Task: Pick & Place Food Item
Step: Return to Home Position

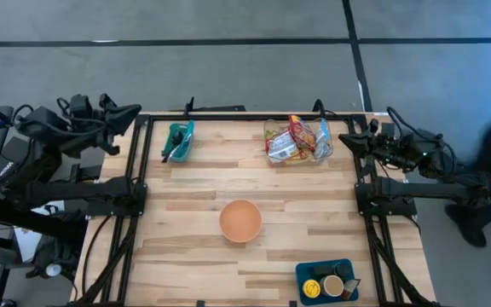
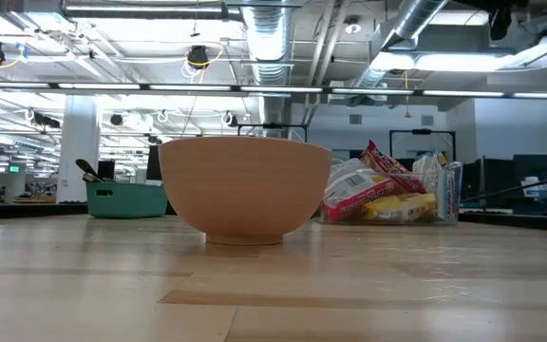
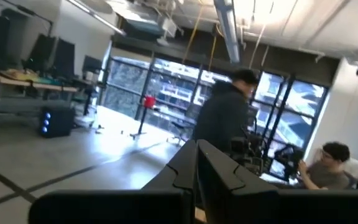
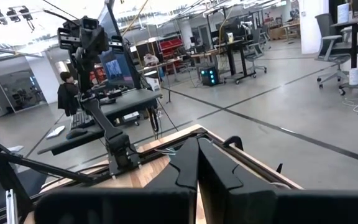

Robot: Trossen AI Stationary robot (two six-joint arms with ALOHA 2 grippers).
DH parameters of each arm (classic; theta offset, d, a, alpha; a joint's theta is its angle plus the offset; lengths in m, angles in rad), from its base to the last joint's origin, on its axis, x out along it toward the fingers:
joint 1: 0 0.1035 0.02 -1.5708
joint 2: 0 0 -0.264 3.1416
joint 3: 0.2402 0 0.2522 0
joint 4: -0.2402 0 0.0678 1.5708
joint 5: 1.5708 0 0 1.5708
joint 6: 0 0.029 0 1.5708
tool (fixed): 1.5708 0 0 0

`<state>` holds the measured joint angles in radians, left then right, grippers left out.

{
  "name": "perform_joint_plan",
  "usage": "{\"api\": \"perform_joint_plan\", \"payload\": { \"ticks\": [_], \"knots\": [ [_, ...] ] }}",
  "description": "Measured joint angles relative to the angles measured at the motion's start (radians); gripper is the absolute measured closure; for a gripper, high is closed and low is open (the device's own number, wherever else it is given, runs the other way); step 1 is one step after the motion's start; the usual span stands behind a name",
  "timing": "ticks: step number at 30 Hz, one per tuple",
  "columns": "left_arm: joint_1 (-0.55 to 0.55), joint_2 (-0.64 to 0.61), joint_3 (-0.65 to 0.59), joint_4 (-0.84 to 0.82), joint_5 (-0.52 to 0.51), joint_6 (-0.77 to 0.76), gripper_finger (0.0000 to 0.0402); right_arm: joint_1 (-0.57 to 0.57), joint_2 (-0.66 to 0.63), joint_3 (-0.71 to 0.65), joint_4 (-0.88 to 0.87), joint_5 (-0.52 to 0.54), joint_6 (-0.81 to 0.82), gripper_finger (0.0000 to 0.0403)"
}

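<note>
— State of the left gripper (image 3: 196, 144)?
— Closed, fingers pressed flat together, gripping nothing. Folded up off the rim of the light wooden table (image 1: 194, 256), far out to the left of the round orange bowl (image 1: 240, 220) and beyond it, as seen from above.
— And the right gripper (image 4: 197, 142)?
— Likewise closed on nothing. Tucked over the opposite rim, far right of the bowl and beyond it, pointing inward across the table.
— Container closest to the left one?
— Small light green plastic bin (image 2: 126, 201), beyond the bowl to its left, with a black spoon (image 2: 89, 171) sticking up over the wall.
— Closest to the right one?
— Clear plastic bin (image 2: 451, 199), beyond the bowl to its right, stuffed with red-and-yellow snack packets (image 1: 292, 141).
— Anything nearer than the bowl?
— Dark blue rectangular bin (image 1: 314, 265), nearer and to the bowl's right, at the table's front rim. Holding a yellow-capped golden bottle (image 1: 311, 289) and a tan round-topped jar (image 1: 332, 286) just beside it. Orange pack not told apart from above.
— Past the table?
— Standing person in a dark top (image 3: 225, 118), far off beyond the left gripper's fingers.
</note>
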<state>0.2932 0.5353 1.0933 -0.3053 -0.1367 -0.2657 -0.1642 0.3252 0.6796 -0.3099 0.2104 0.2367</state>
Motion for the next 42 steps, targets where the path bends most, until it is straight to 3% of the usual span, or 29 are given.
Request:
{"api": "perform_joint_plan", "payload": {
  "ticks": [21, 31, 37, 42],
  "knots": [
    [0.0, -0.43, -0.427, 0.181, -0.057, -0.03, 0.0396, 0.0, 0.0, 0.0, -0.032, -0.001, 0.027, 0.0403],
    [0.0, -0.512, -0.592, 0.292, -0.078, -0.058, 0.0396, 0.0, 0.0, 0.0, -0.044, 0.0, 0.027, 0.0403],
    [0.0, -0.512, -0.69, 0.405, -0.082, -0.065, 0.0396, -0.003, -0.001, 0.002, 0.102, 0.003, -0.005, 0.0403],
    [0.0, -0.512, -0.784, 0.527, -0.081, -0.082, 0.0396, -0.002, -0.028, 0.067, 0.116, 0.057, -0.061, 0.0403]
  ]
}}
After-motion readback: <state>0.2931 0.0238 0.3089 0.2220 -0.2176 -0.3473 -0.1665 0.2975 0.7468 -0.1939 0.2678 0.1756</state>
